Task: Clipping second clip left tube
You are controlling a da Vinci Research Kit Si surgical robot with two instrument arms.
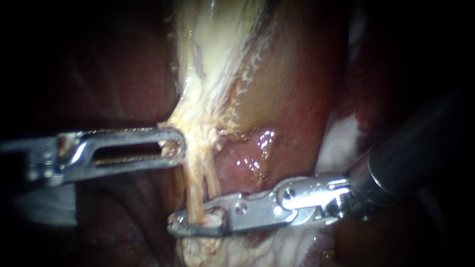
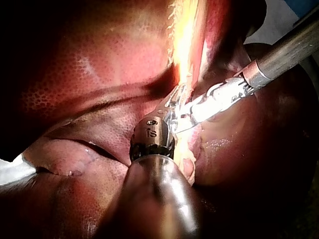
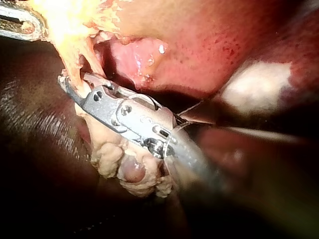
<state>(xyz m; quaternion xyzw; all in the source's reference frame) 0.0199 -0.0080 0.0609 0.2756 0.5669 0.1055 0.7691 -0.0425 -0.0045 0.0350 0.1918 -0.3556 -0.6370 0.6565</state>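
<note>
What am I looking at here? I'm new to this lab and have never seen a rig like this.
This is a surgical robot working on a pig's liver at a bench. The endoscope view looks closely at the tissue. The other two views come from cameras on each arm, looking along that arm's own tool. The left instrument enters from the left, and its end effector is shut on pale tissue. The right instrument enters from the right, and its tip sits at a thin pale tube running down from that tissue.

Dark gap below left instrument (image 1: 173,147) seems passable; right instrument (image 1: 190,222), 2 tubes (image 1: 195,183) bar centre.
</note>
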